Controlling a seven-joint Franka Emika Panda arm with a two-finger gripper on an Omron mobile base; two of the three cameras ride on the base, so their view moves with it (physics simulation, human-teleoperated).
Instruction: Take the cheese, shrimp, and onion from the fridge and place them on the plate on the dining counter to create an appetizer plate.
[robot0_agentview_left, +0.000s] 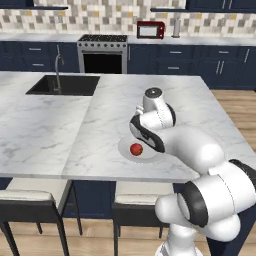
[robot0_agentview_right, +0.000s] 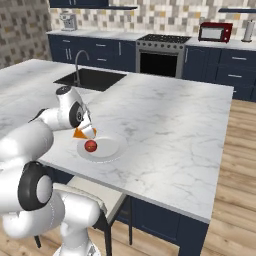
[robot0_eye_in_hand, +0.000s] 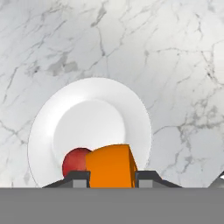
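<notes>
Orange cheese (robot0_eye_in_hand: 110, 166) sits clamped between the fingertips of the gripper (robot0_eye_in_hand: 112, 177), carried just above the plate (robot0_eye_in_hand: 89, 111), which lies on the marble tabletop (robot0_eye_in_hand: 175, 65) under it. Left of the gripped wedge and partly behind it, the dark-red onion (robot0_eye_in_hand: 74, 161) already rests on the plate near its rim. The wedge hangs over that same side, probably so it lands beside the onion. Beyond and to the right of the gripper, bare plate is open, likely for the shrimp.
</notes>
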